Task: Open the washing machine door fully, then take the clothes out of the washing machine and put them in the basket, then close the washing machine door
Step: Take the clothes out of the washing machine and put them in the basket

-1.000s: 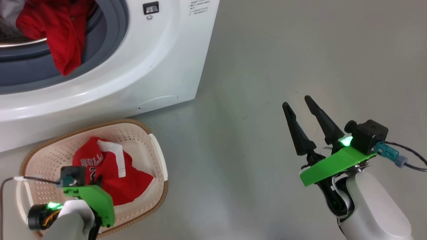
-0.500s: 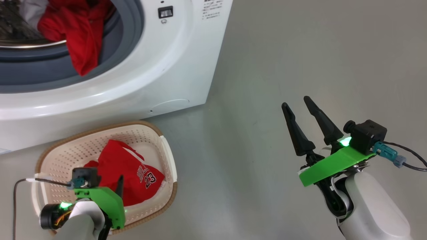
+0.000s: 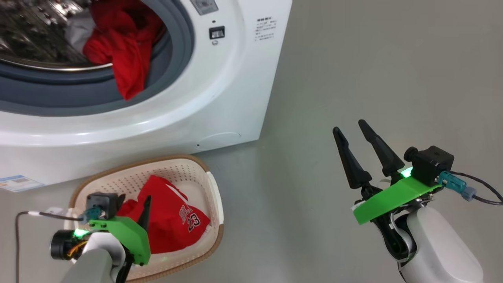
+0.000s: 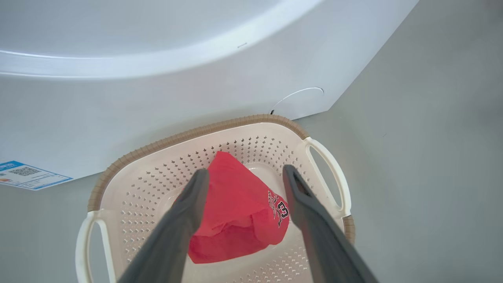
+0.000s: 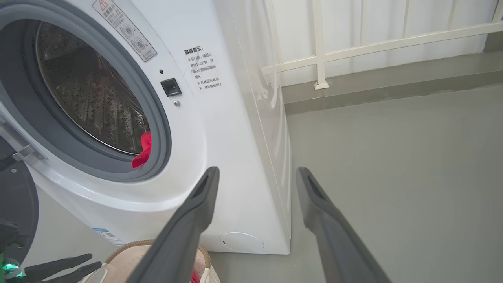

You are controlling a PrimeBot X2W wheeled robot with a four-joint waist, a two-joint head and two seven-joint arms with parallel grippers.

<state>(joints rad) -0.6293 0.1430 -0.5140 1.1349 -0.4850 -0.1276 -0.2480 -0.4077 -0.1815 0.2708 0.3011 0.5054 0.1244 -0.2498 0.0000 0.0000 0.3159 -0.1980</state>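
Observation:
The washing machine (image 3: pixel 220 98) stands open at the upper left. Red clothes (image 3: pixel 123 55) and a grey piece (image 3: pixel 76 31) lie in its steel drum, one red end hanging over the grey rubber ring (image 5: pixel 143 151). A dark rounded edge by the hinge, seemingly the door (image 5: pixel 15 208), is swung aside. The basket (image 3: pixel 215 200) sits on the floor before the machine with a red jersey (image 4: pixel 235 212) numbered 23 lying in it. My left gripper (image 4: pixel 245 171) hovers open over that jersey, not touching it. My right gripper (image 3: pixel 351 131) is open and empty above the floor at right.
A blue label sticker (image 3: pixel 17 182) is on the machine's lower front. The grey floor (image 3: pixel 373 78) spreads to the right of the machine. A white railing (image 5: pixel 373 39) on a low kerb runs behind. The right wrist's cable (image 3: pixel 481 196) trails off to the right.
My left gripper has opened and let go of the red jersey, which now lies flatter in the basket. The head camera has shifted, showing more of the drum. The right arm has stayed put.

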